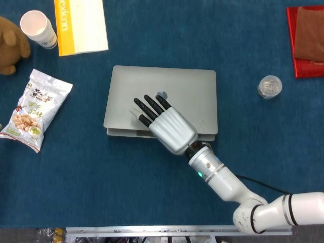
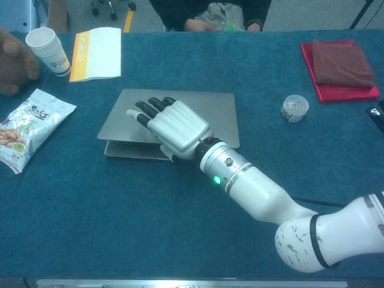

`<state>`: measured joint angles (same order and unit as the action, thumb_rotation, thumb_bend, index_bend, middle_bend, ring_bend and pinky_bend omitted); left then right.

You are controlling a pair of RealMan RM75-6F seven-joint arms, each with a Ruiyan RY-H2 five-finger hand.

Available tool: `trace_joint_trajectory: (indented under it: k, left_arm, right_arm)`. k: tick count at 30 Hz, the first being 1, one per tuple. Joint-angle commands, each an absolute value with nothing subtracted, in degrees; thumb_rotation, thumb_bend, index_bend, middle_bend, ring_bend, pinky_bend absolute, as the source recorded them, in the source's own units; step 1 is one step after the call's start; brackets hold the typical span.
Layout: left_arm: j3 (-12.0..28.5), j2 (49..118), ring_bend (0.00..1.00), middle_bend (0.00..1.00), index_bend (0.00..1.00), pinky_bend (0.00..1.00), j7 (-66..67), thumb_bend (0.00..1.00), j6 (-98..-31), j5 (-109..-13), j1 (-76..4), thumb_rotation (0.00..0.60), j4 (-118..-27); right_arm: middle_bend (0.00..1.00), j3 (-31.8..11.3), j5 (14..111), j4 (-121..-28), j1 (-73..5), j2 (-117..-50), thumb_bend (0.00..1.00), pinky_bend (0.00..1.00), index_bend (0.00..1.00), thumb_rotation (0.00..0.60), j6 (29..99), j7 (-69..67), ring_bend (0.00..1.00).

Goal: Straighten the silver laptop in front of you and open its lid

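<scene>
Laptop: laptop [image 1: 167, 91] sits mid-table on the blue cloth [image 1: 101, 177], edges roughly square to me. In my chest view the lid [image 2: 198, 108] is raised a little off the base [image 2: 129, 151], with a gap along the near edge.
Right hand: my right hand [image 1: 167, 126] lies over the near middle of the lid, back of the hand up, dark fingers [image 1: 147, 104] stretched out and slightly spread on top, pointing up-left toward the logo [image 1: 162, 94].
Grip: the thumb goes under the near edge of the lid in the chest view, so I read it as the lid pinched between thumb below and fingers above; the thumb tip itself I can't see.
Right arm: white forearm [image 2: 252, 189] runs from the wrist back to my lower right, a green light on it.
Left hand: shows in neither camera.
Cup: paper cup [image 1: 38, 29] at far left corner, upright.
Booklet: yellow-and-white booklet [image 1: 81, 25] just right of the cup, flat.
Toy: brown plush toy [image 1: 11, 45] at the left edge, near the cup.
Snacks: snack bag [image 1: 35, 109] lying flat, left of the laptop and well apart from it.
Jar: small clear jar [image 1: 269, 86] right of the laptop, apart from it.
Tray: red tray [image 1: 292, 45] at far right with a brown cloth [image 1: 309, 33] folded on it.
Person: someone sits across the table, only arms and lap visible [image 2: 210, 15] in the chest view.
</scene>
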<state>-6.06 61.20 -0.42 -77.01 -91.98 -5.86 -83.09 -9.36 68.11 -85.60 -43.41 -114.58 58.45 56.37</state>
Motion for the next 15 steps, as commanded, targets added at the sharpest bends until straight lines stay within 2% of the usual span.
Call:
trace_joint_trajectory:
  k: [1,8,12,15]
  left_arm:
    - [-8.1,60.0,0.16,0.26,0.24,0.13,-3.2,0.11,-74.8,-95.4,-7.6,0.600,-83.6]
    - [-10.4,58.9,0.13,0.17,0.21,0.12,-5.5,0.11,-71.7,-101.2,-11.3,0.600,-84.6]
    - [-11.4,58.7,0.03,0.08,0.12,0.07,-5.1,0.11,-68.0,-103.4,-14.1,0.600,-86.4]
    - [-11.5,59.4,0.01,0.04,0.09,0.07,-3.8,0.11,-66.4,-104.6,-15.8,0.600,-87.4]
  right_arm:
    - [0.03,-9.7,67.8,-85.8,-43.9,-114.7,0.43,0.15,0.00,0.600,58.8,56.9,0.01]
    - [0.03,-10.0,67.0,-86.4,-44.8,-114.6,0.43,0.15,0.00,0.600,59.6,57.9,0.01]
    - [0.03,-10.1,66.7,-86.8,-45.2,-114.4,0.43,0.15,0.00,0.600,60.1,58.5,0.01]
    - [0.03,-10.1,66.3,-87.2,-45.4,-114.2,0.43,0.15,0.00,0.600,60.5,58.9,0.01]
